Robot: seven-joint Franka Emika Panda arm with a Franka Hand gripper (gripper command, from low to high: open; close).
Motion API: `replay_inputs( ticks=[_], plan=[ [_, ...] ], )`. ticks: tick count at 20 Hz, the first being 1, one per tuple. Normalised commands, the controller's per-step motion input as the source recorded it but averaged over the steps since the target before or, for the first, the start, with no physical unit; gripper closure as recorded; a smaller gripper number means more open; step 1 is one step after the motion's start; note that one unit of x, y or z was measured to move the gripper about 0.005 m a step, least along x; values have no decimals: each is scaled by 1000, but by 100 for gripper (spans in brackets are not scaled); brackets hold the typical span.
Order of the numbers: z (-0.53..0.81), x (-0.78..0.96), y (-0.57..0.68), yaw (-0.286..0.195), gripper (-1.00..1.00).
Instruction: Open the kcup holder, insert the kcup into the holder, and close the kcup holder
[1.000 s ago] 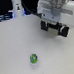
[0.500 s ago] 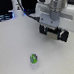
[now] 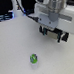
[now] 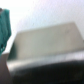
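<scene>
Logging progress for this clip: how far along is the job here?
Nothing looks done. The pod sits alone on the white table, unheld. The arm's gripper hangs near the dark holder, so opening seems to be in hand. Opening, inserting and closing all remain.

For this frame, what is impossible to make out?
- The gripper: exterior view, blurred, so open or shut is unclear.
- The kcup holder: wrist view, blurred; drawers and handles are unreadable.
- The kcup: exterior view, too small for markings.
</scene>
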Motion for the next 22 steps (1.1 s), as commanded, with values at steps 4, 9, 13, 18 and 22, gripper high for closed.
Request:
replay_inputs(
  ticks=[4, 9, 13, 18, 22],
  plan=[
    [201, 387, -611, -196, -100],
    [72, 365, -611, -209, -100],
    [12, 347, -496, -243, -100],
    [-17, 453, -278, -262, -100],
    [-104, 558, -116, -232, -100]
  ],
)
